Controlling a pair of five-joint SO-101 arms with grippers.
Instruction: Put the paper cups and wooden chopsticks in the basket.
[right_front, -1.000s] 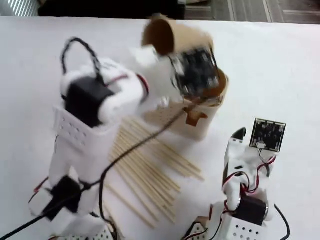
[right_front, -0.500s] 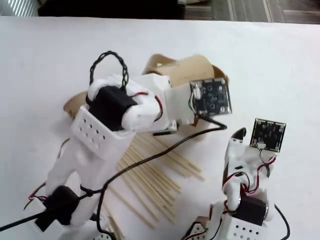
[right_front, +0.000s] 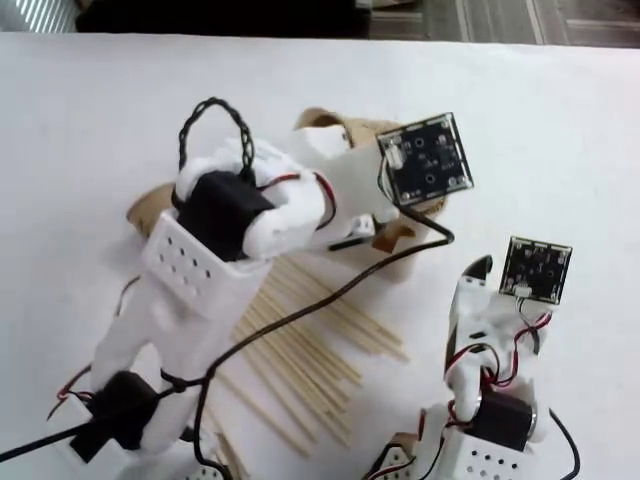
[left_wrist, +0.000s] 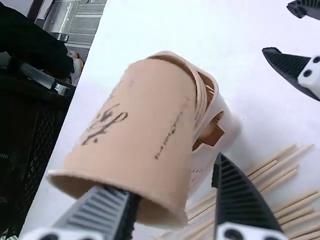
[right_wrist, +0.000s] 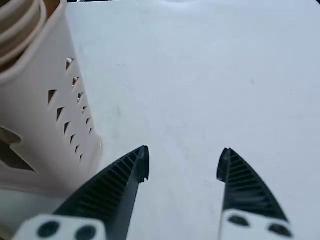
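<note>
We see the left gripper (left_wrist: 172, 185) with its jaws apart. A paper cup (left_wrist: 140, 145) lies tipped on its side between them. Its rim is down against one finger, and the other finger stands just clear of the wall. From the left wrist view we cannot tell whether the first finger bears on the cup or merely sits in front of it.

The cup's far end reaches the mouth of the basket (left_wrist: 220, 127), which stands upright on the table (right_front: 560, 120). Inside the basket we make out the stacked rims of more cups (right_wrist: 15, 25).

The chopsticks (right_front: 300, 345) lie in a loose fan on the table, between the two arm bases and just beside the basket's foot. None of them is in the basket.

At the far side of the left arm, in the high view, a brown shape (right_front: 148, 205) lies on the table. It may be another cup, but the arm hides most of it.

The right gripper (right_wrist: 185, 155) is low over bare table, beside the basket's perforated wall. Its jaws are spread and hold nothing.
</note>
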